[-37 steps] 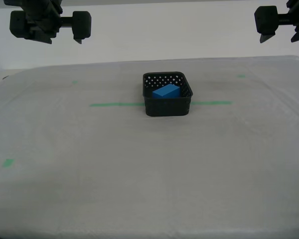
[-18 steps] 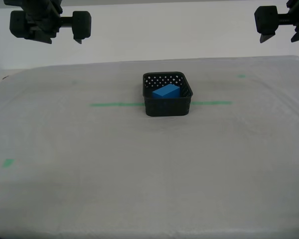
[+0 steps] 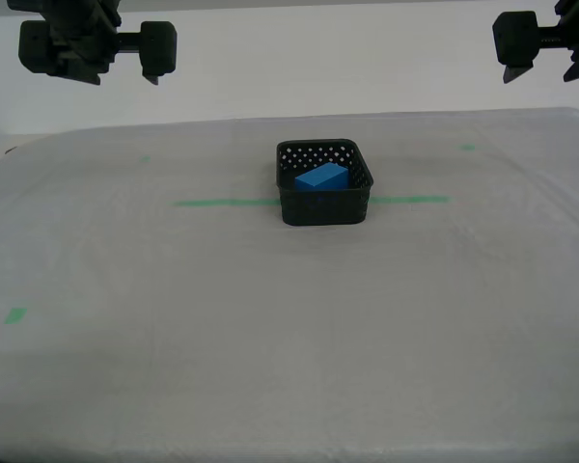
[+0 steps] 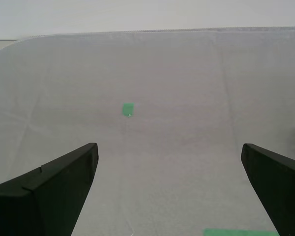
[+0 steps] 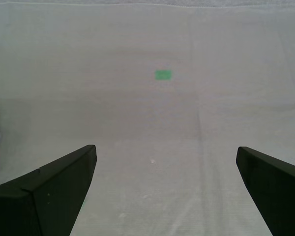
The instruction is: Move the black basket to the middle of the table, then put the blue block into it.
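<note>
The black basket [image 3: 324,207] stands on the table [image 3: 270,338] near its middle in the exterior view, astride the thin green tape line [image 3: 222,203]. The blue block [image 3: 321,177] lies inside it, tilted against the far wall. Only the basket's edge shows in the wrist views, at the left of the first. My first gripper [image 5: 165,147] is open over bare sheeting with nothing between its fingers. My second gripper [image 4: 169,147] is open too, also empty. In the exterior view one gripper [image 3: 124,72] hangs high at the upper left and another [image 3: 540,69] at the upper right, both well clear of the basket; which is which I cannot tell.
Small green tape marks lie on the sheeting: one [image 3: 15,314] near the exterior view's left edge, one [image 3: 467,148] far right. The first wrist view shows a green mark [image 5: 162,74]; the second wrist view shows a mark [image 4: 128,109] and a tape strip [image 4: 241,232].
</note>
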### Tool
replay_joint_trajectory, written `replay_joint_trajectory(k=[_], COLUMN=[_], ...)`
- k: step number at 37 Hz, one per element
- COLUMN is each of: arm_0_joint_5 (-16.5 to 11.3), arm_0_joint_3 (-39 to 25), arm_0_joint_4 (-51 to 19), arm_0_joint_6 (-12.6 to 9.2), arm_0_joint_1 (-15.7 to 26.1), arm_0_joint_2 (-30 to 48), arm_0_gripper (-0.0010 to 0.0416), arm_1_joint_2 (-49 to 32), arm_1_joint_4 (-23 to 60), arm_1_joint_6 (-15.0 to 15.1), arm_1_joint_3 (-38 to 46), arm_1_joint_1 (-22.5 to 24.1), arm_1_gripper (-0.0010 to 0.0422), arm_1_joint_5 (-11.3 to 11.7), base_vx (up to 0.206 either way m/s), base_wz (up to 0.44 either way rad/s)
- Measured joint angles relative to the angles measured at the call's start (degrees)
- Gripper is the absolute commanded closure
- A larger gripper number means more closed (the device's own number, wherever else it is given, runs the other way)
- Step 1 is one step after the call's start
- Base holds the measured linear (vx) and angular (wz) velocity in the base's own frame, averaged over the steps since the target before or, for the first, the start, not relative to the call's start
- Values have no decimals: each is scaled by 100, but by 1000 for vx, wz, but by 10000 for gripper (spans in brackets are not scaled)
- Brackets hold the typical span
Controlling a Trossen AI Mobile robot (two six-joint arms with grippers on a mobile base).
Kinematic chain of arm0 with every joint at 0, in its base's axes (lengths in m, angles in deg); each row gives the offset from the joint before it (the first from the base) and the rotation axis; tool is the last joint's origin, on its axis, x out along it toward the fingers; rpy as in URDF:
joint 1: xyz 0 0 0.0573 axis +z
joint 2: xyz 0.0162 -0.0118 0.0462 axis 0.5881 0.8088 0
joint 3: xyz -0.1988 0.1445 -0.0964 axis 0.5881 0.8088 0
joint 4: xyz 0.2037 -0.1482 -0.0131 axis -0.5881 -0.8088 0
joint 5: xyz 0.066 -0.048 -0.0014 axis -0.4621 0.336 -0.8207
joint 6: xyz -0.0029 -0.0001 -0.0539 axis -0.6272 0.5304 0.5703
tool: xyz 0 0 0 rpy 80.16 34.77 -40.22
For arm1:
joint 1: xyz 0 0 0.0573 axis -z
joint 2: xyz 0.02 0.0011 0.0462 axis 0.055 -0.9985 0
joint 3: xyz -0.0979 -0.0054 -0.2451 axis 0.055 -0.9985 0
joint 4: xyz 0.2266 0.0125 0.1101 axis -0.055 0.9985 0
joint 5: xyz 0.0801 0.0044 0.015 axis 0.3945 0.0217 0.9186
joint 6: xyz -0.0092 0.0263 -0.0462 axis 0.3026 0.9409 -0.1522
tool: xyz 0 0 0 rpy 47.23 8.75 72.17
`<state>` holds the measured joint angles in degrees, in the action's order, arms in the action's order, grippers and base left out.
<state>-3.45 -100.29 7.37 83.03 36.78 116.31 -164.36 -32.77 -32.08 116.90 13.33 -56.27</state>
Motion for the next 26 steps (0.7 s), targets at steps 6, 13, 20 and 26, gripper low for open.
replay_joint_trajectory(k=[6, 13, 20, 26], arm_0_joint_5=[0, 0, 0, 0], arm_0_joint_3=[0, 0, 0, 0], arm_0_joint_4=[2, 2, 0, 2], arm_0_joint_6=[-2, 0, 0, 0], arm_0_joint_1=[7, 2, 0, 4], arm_0_joint_2=[0, 0, 0, 0], arm_0_gripper=[7, 7, 7, 7], arm_1_joint_2=[0, 0, 0, 0], arm_1_joint_4=[0, 0, 0, 0], arm_1_joint_6=[0, 0, 0, 0], arm_1_joint_3=[0, 0, 0, 0], arm_1_joint_1=[0, 0, 0, 0], arm_1_gripper=[12, 12, 12, 12], arm_1_joint_5=[0, 0, 0, 0], base_vx=[0, 0, 0, 0], base_wz=[0, 0, 0, 0])
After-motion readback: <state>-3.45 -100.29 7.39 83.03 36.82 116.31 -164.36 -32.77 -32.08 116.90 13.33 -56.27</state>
